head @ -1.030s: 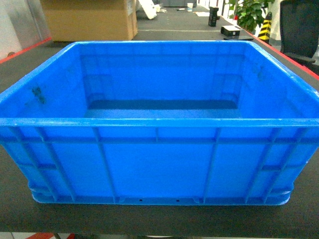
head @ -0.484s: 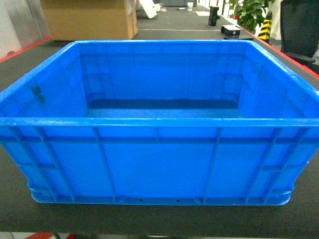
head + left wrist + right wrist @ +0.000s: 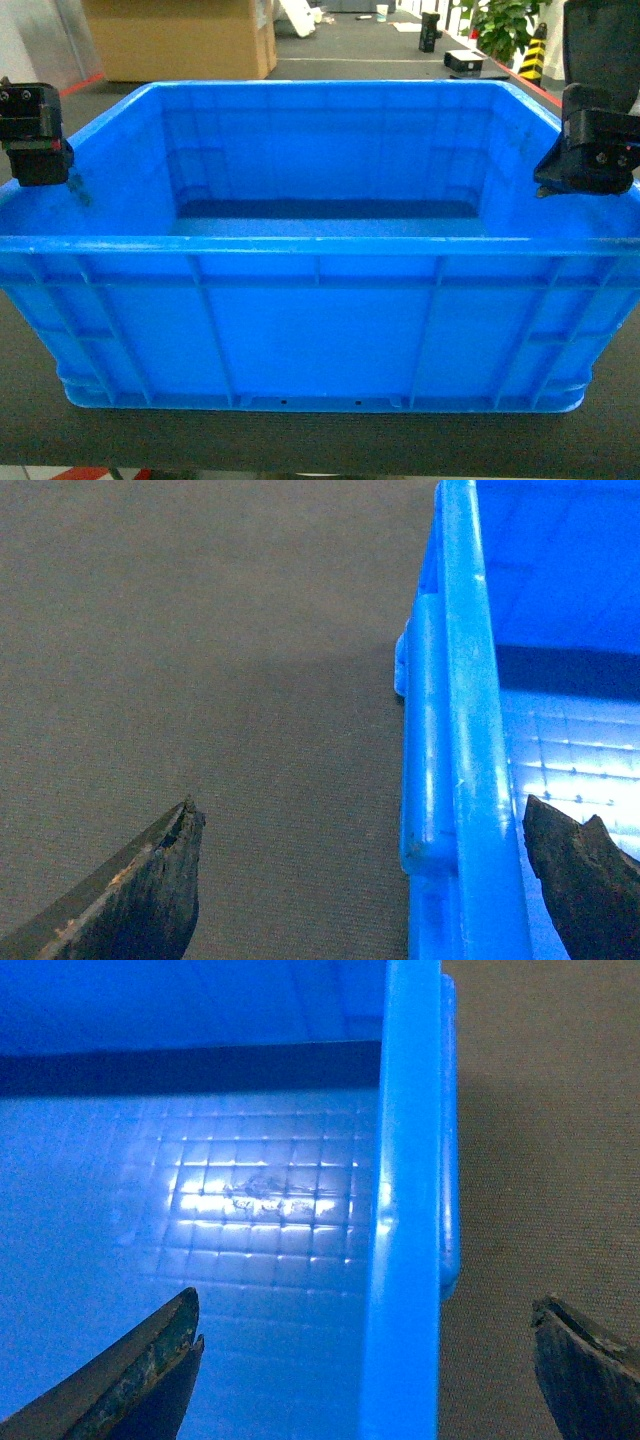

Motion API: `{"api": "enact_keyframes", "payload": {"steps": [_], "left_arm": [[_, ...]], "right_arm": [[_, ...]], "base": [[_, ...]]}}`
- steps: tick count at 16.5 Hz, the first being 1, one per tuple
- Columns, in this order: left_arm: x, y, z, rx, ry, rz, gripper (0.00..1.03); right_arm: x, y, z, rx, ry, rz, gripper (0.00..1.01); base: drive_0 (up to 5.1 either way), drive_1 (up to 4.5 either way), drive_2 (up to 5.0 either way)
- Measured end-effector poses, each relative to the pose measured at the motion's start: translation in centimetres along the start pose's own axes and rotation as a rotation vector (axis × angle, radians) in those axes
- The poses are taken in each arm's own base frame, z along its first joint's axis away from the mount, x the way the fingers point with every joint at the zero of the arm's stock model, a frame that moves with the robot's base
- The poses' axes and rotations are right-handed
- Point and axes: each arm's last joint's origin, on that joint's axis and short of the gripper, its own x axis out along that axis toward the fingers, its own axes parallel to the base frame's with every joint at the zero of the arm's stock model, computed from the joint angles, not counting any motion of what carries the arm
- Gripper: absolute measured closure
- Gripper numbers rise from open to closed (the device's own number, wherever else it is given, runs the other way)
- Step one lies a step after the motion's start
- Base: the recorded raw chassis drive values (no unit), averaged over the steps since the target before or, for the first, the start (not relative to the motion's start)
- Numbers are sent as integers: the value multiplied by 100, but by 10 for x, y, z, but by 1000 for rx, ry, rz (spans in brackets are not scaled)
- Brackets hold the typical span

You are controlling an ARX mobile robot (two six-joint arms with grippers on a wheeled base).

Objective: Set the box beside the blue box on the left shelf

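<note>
The box [image 3: 320,250], a large bright-blue crate with nothing in it, stands on the dark table [image 3: 300,440] and fills the head view. My left gripper [image 3: 40,165] hangs over its left rim. In the left wrist view the left gripper [image 3: 360,880] is open, one finger [image 3: 150,890] over the table, the other over the crate's floor, and the rim [image 3: 470,780] runs between them untouched. My right gripper [image 3: 585,175] hangs over the right rim. It [image 3: 365,1365] is open astride that rim [image 3: 405,1210]. The left shelf and the other blue box are out of view.
Behind the table are a big cardboard box [image 3: 180,40], a potted plant [image 3: 505,25] and a black chair [image 3: 600,50]. The table's red edge [image 3: 560,95] runs along the right. Bare dark table lies on both sides of the crate.
Both grippers have come into the head view, one at each side rim of the crate. The crate has not moved.
</note>
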Motion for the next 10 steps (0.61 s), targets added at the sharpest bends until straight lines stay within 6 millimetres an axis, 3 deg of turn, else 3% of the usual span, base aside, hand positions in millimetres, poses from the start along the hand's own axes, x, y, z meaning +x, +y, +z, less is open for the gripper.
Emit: {"api": "enact_keyframes", "payload": {"steps": [7,9,10], "left_arm": [[6,-7,-3,15,31,-13,5],[6,-7,-3,21,38,-6,18],[6,-8,-3,23,48,-7,29]], "right_arm": [[11,1,-4,-16,23,-29,3],[11,0,-4,-32,24,-36,4],[11,0,-4,-38,25,-37,15]], "base": [[0,0,0],[0,0,0],[0,0,0]]}}
